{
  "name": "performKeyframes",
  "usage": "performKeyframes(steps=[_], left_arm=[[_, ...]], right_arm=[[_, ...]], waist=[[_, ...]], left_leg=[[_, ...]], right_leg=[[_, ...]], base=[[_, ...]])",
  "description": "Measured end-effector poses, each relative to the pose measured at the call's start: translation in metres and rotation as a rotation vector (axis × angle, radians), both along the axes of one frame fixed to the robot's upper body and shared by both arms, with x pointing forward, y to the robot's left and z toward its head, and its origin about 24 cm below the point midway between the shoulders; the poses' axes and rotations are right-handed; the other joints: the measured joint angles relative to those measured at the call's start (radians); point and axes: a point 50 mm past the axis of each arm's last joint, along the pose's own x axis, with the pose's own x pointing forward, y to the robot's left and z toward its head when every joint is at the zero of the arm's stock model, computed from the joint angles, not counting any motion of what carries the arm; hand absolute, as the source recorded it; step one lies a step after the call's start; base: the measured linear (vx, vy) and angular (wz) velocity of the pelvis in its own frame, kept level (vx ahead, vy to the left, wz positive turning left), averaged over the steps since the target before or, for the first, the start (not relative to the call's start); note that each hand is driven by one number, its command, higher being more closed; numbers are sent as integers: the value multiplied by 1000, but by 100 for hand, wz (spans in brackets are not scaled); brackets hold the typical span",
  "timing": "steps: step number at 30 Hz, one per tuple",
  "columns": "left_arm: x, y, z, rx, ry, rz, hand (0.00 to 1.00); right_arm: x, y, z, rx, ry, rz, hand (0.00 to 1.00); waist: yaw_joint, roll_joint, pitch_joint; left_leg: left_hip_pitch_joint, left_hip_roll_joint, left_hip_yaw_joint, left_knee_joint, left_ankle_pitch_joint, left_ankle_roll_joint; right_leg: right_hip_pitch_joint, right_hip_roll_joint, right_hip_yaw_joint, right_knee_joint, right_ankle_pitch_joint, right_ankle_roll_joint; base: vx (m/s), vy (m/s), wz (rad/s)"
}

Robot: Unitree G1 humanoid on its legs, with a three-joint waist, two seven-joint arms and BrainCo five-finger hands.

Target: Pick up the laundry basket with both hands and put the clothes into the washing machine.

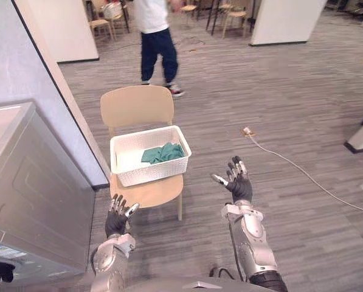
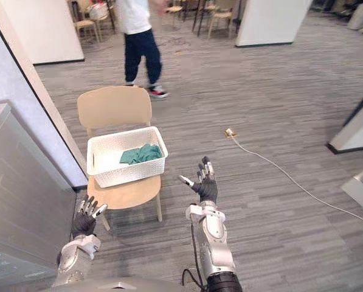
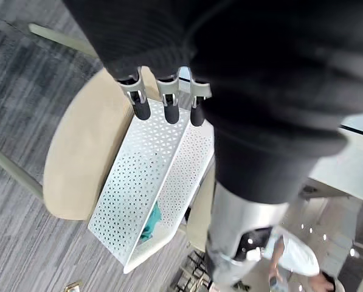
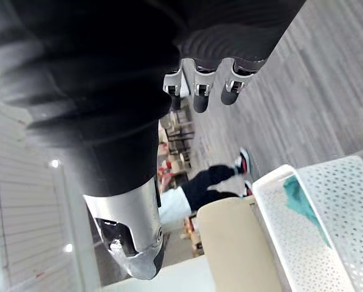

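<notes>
A white perforated laundry basket [image 1: 149,171] sits on the seat of a light wooden chair [image 1: 136,107] in front of me. Green clothes [image 1: 163,152] lie inside it, toward its right side. My left hand [image 1: 118,218] hangs open near the chair's front left corner, short of the basket and touching nothing. My right hand [image 1: 237,180] is open too, fingers spread, to the right of the chair and apart from the basket. The grey washing machine [image 1: 29,194] stands at the left. In the left wrist view the basket [image 3: 146,182] lies just past the fingers [image 3: 166,108].
A person [image 1: 155,36] in dark trousers walks on the floor behind the chair. A white cable with a plug [image 1: 248,131] runs across the floor at the right. A white wall [image 1: 41,109] borders the washing machine. More chairs [image 1: 101,23] stand far back.
</notes>
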Motion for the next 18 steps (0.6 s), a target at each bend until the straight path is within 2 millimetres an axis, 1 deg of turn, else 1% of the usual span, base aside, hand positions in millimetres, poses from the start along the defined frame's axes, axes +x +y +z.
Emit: performKeyframes(steps=[1,2,3,4,5,6,7,8,9,10,11,12,13,14,15,16,17,18], left_arm=[[-2,-1,-1,-6,8,7,0],[-3,-3,-2,-13,13,1,0],[-2,-3,-2,-14,10,-4,0],[-1,-3,-1,-15,5,-8,0],[0,-4,0,-16,0,-12,0],[2,-5,1,-19,-12,-24,0],[5,-7,2,-21,-21,-36,0],[6,-9,3,-23,-27,-44,0],[10,-12,5,-29,-46,-67,0],[12,-12,6,-30,-55,-72,0],[13,-12,7,-30,-58,-74,0],[14,-12,7,-29,-61,-74,0],[13,-11,7,-28,-58,-71,0],[12,-11,6,-27,-55,-70,0],[11,-9,4,-20,-41,-76,0],[9,-1,4,8,-36,-83,0],[9,1,3,15,-31,-86,0],[7,4,1,23,-15,-89,0]], right_arm=[[1,0,1,-6,-4,3,0],[1,-1,2,-10,-6,1,0],[1,-3,2,-11,-7,-8,0],[1,-6,4,-15,-16,-21,0],[1,-8,6,-28,-22,-30,0],[1,-14,10,-54,-39,-49,0],[1,-19,14,-64,-55,-72,0],[1,-22,14,-77,-55,-83,0],[0,-28,14,-96,-52,-119,0],[0,-32,15,-98,-52,-138,0],[0,-34,16,-99,-54,-148,0],[2,-38,18,-132,-58,-169,0],[5,-41,22,-171,-67,-179,0],[7,-41,24,-189,-71,-180,0],[10,-38,22,-190,-56,-188,0],[11,-32,21,-198,-52,-179,0],[12,-28,21,-209,-54,-166,0],[17,-19,24,-234,-58,-137,0]], waist=[[7,5,3],[23,1,10],[22,-12,16],[18,-27,19],[16,-30,19],[15,-32,19],[14,-33,20],[14,-35,21],[13,-43,26],[14,-50,31],[16,-55,34],[18,-59,36],[24,-54,34],[28,-46,34],[37,-62,34],[39,-104,33],[41,-118,39],[44,-135,55]], left_leg=[[-30,27,12,62,59,21],[-81,63,46,197,80,25],[-112,71,95,282,70,38],[-148,72,176,345,51,41],[-162,72,214,351,41,38],[-180,68,283,320,17,23],[-192,52,333,238,-4,0],[-192,38,350,179,-15,-16],[-190,-10,377,8,-33,-51],[-190,-46,386,-96,-29,-60],[-190,-70,395,-164,-21,-71],[-188,-117,399,-306,17,-92],[-164,-143,397,-443,89,-96],[-147,-140,397,-485,149,-83],[-133,-159,404,-465,185,-43],[-142,-180,414,-422,129,-39],[-144,-186,418,-394,95,-29],[-140,-193,428,-358,53,-21]], right_leg=[[29,17,-16,-19,-1,-13],[87,35,-45,-59,-1,-25],[129,37,-57,-90,-4,-30],[179,35,-85,-141,-2,-32],[197,35,-101,-164,0,-32],[221,35,-129,-201,4,-29],[234,31,-161,-227,8,-26],[237,26,-178,-235,9,-26],[252,9,-220,-253,12,-20],[256,-9,-243,-259,14,-17],[257,-23,-250,-262,16,-14],[263,-45,-260,-273,22,0],[280,-51,-258,-294,26,37],[293,-44,-249,-305,24,63],[320,-65,-235,-318,16,93],[321,-99,-232,-303,-6,113],[312,-118,-226,-260,-28,117],[232,-177,-179,-72,-77,92]], base=[[320,-383,18],[315,-306,23],[356,-326,47],[281,-245,54],[252,-196,66],[232,-132,76],[226,-98,80],[287,-46,101],[247,-6,93],[286,35,91],[213,112,67],[263,197,49],[230,212,30],[241,221,0],[235,219,-8],[223,208,-6],[206,212,-15],[147,177,-18]])
